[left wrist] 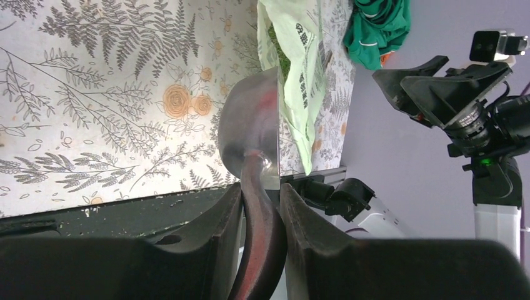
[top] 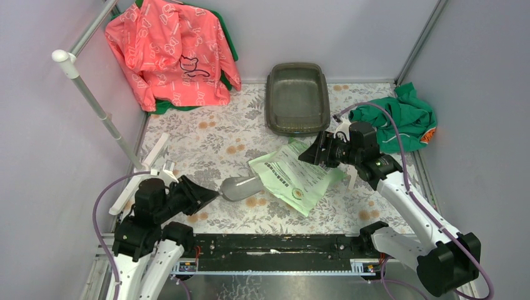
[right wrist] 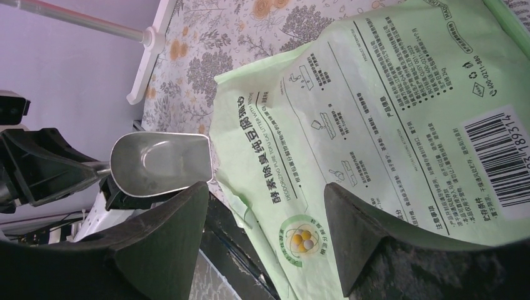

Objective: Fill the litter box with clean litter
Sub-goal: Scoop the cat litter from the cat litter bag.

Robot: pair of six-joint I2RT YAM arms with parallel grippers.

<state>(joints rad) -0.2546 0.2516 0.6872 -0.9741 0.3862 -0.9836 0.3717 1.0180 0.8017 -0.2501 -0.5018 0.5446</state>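
"TOFU CAT LITTER" on green bag [right wrist: 387, 112]

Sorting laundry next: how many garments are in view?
3: a pink jacket hung at the far left, a green garment partly hidden behind it, and a green top bunched at the far right. Others may be hidden.

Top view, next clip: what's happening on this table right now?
The left gripper is shut on the handle of a metal scoop, whose bowl lies at the near-left edge of a light green bag standing on the table, its top flopped over. The right gripper hangs open over the bag's other end, apparently not gripping it. The litter box sits at the back of the table and looks empty, so filling has not begun.
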